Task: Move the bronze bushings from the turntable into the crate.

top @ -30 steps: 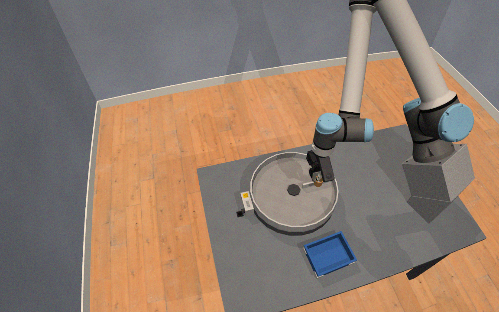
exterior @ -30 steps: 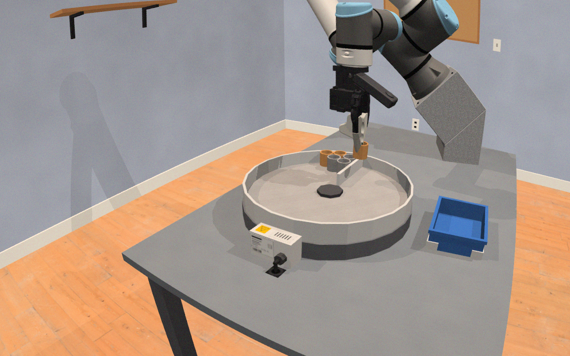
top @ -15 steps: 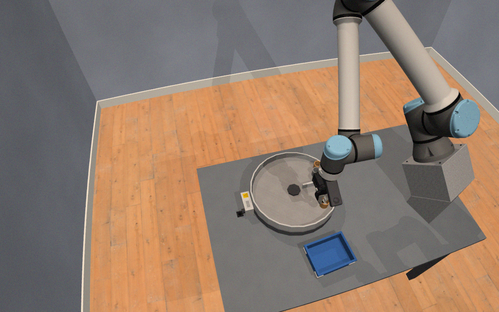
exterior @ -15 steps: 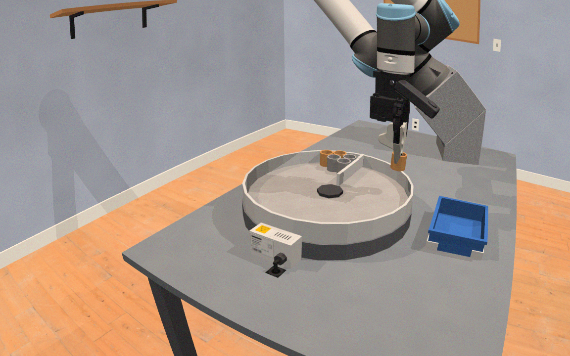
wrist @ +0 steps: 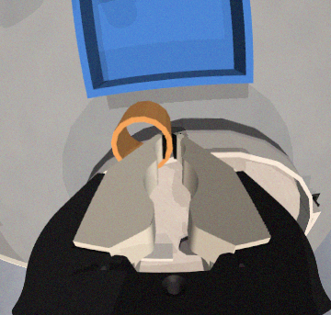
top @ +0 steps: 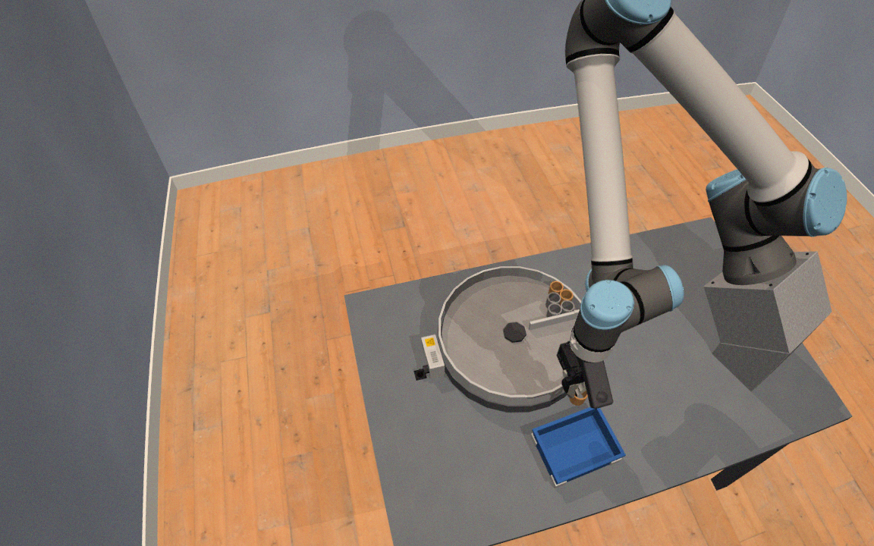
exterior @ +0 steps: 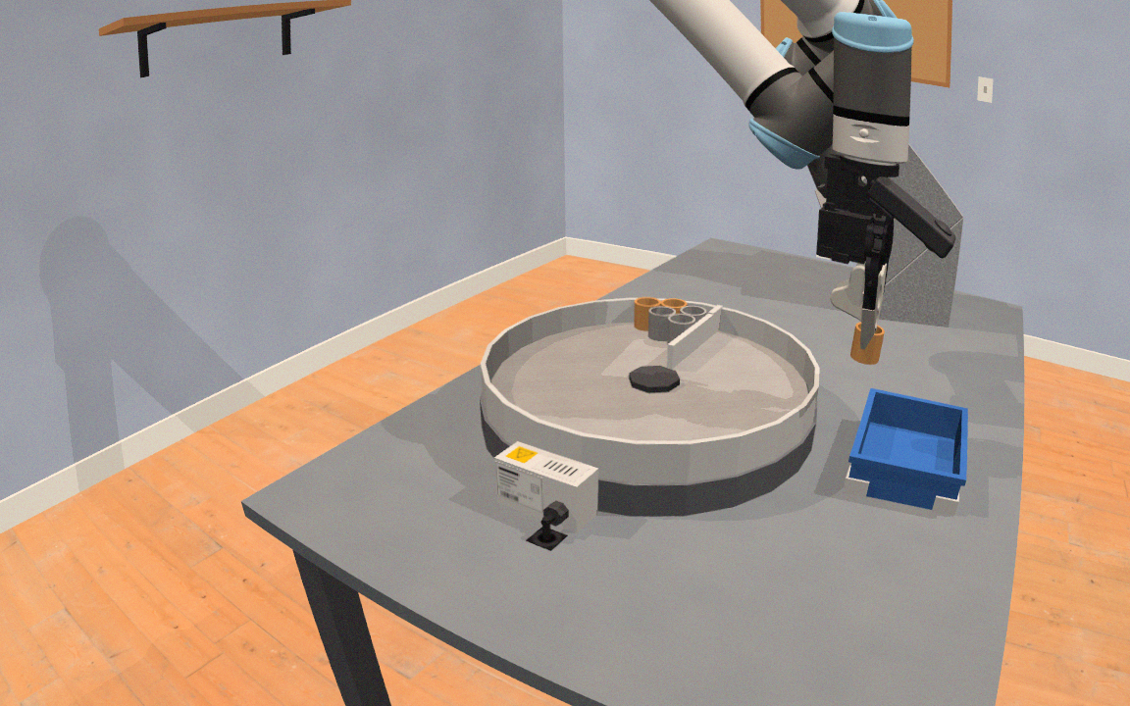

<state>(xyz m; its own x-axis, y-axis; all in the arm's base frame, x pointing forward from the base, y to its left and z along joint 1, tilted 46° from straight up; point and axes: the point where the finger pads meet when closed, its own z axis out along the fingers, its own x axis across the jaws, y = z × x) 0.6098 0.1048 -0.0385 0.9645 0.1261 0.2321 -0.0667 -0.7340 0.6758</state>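
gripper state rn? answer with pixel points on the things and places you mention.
Gripper [top: 577, 391] [exterior: 869, 340] [wrist: 168, 135]: closed on the wall of a bronze bushing [top: 576, 400] [exterior: 862, 353] [wrist: 148, 110], held up in the air, not in the crate [top: 544, 460] [exterior: 902, 491] [wrist: 170, 81].

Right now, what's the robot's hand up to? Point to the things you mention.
Hand [top: 577, 392] [exterior: 869, 337] [wrist: 168, 135] shut on a bronze bushing [top: 577, 400] [exterior: 857, 349] [wrist: 149, 109]; crate [top: 553, 479] [exterior: 905, 488] [wrist: 170, 83] holds none; two bronze bushings [top: 561, 292] [exterior: 644, 316] on the turntable [top: 450, 380] [exterior: 652, 456]; nothing seen blocking.

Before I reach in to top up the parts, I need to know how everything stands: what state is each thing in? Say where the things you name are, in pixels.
Gripper [top: 576, 390] [exterior: 870, 340] [wrist: 168, 135]: shut on a bushing's wall.
Held bronze bushing [top: 577, 400] [exterior: 857, 349] [wrist: 154, 110]: upright, in the air.
Crate [top: 573, 444] [exterior: 907, 454] [wrist: 165, 35]: open-topped, empty.
Turntable [top: 481, 305] [exterior: 578, 378] [wrist: 271, 177]: holding five bushings; whether it is turning, I cannot tell.
Two other bronze bushings [top: 550, 292] [exterior: 641, 318]: upright, on the turntable.
Three steel bushings [top: 551, 312] [exterior: 657, 329]: upright, beside them.
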